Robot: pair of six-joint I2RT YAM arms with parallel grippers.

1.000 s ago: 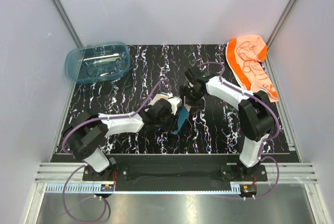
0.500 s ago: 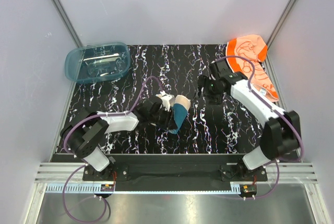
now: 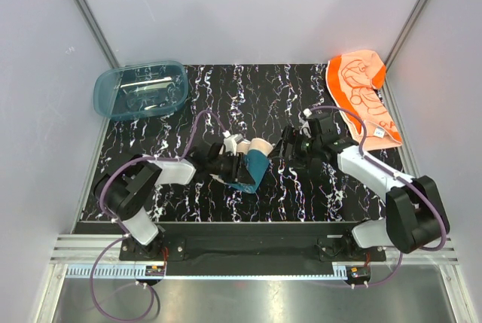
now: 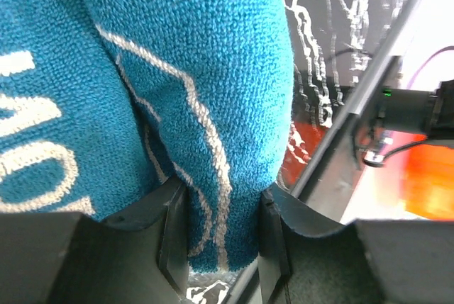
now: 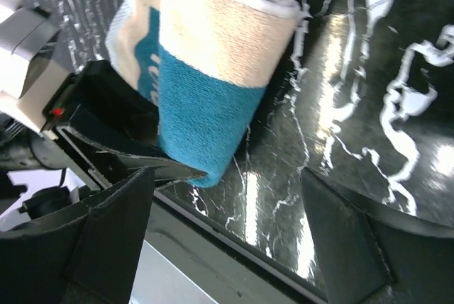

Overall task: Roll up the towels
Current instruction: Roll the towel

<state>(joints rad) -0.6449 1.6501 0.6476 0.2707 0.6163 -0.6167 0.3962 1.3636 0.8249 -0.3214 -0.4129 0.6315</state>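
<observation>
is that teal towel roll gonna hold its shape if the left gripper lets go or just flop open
Probably soft and squashy: the teal towel roll narrows where the left gripper pinches it. It may well loosen if released, since only that grip seems to bind the layers. Its looped terry surface looks grippy, so sliding out seems unlikely.

Table (image 3: 256, 82): rolled towel (image 3: 252, 169) near the centre, held between the fingers of the left gripper (image 3: 238, 168), which reaches in from the left. Right gripper (image 3: 289, 145) lies just right of the rolled towel, apart from it. Bin (image 3: 140, 89) stands in the far left corner. Flat towel (image 3: 361, 93) lies in the far right corner, well apart from the rolled one.
</observation>
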